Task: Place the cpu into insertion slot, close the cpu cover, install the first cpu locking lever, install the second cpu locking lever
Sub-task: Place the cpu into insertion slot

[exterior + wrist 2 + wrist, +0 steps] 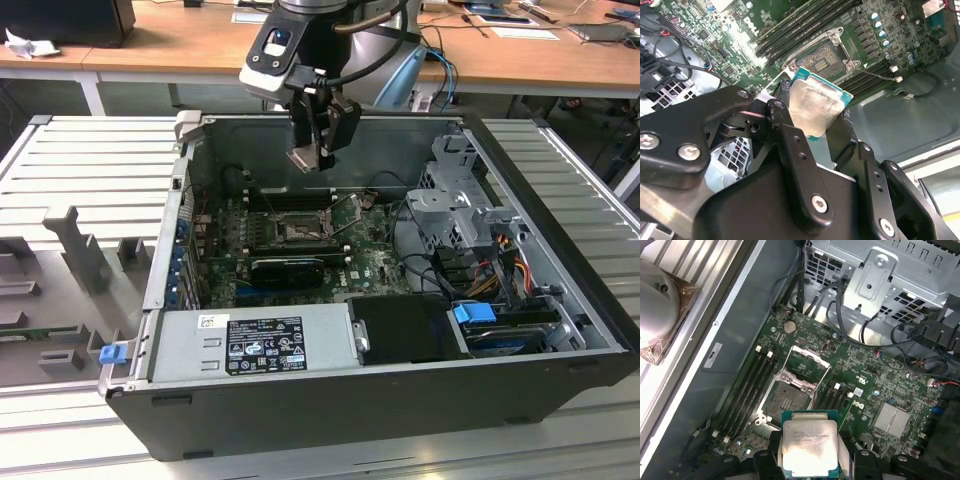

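"One thing first: what has the claw [318, 150] got?"

"The chip [303, 160]. Its two black fingers [786, 132] are closed against opposite edges of it. The pale metal top shows in both wrist views, ringed by a thin green border."

"Where does that leave the chip?"

"In the air. In the exterior view it hangs over the open computer case [400, 410], toward the back wall and well above the green board [375, 262] on the case floor. It touches nothing but the fingers."

"And the socket [298, 232]?"

"Bare. Its dark square centre lies uncovered in the first wrist view, between rows of long black memory slots [742, 395] and apart from the chip."

"The cover [810, 356]?"

"Swung up. The silver frame stands raised off the socket at one edge, and the board shows through its square cut-out."

"Anything else around it?"

"A grey power box [250, 342] fills the near side of the case. A metal drive cage [455, 205] with bundled cables sits on the exterior view's right. The case rests on a ribbed metal table [90, 150], and wooden desks [160, 40] run behind the arm."
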Motion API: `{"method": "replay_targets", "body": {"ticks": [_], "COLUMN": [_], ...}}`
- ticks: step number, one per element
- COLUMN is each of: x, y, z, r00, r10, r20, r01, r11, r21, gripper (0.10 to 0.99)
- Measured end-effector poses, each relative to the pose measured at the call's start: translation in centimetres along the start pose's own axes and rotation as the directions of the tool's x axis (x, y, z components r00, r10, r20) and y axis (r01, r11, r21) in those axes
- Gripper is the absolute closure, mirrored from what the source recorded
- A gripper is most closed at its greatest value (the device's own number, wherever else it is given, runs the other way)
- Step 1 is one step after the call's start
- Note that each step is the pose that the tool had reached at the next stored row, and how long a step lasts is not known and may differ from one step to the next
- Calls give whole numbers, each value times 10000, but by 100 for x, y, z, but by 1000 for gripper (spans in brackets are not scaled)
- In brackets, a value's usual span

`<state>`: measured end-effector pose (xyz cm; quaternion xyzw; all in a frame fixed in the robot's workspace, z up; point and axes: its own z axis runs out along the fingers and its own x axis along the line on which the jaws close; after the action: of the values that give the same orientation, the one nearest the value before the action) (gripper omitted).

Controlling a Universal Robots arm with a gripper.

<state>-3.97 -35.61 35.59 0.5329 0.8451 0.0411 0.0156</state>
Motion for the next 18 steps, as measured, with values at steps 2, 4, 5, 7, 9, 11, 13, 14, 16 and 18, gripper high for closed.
{"method": "replay_targets", "body": {"ticks": [2,4,5,7,9,11,13,14,16,18], "x": [0,0,0,0,0,0,0,0,0,0], "y": [0,0,0,0,0,0,0,-1,-1,-1], "z": [0,1,2,3,4,6,8,10,11,12], "r00": [10000,9998,9997,9994,9991,9983,9976,9969,9962,9954], "r10": [84,194,235,333,426,580,693,788,872,950], "r20": [8,17,21,29,37,50,61,68,75,82], "r01": [-84,-194,-235,-333,-426,-580,-693,-788,-872,-950], "r11": [10000,9998,9997,9994,9991,9983,9976,9969,9962,9955], "r21": [-1,-4,-5,-7,-8,-11,-14,-16,-18,-20], "gripper": [557,557,557,557,557,557,557,557,557,557]}}
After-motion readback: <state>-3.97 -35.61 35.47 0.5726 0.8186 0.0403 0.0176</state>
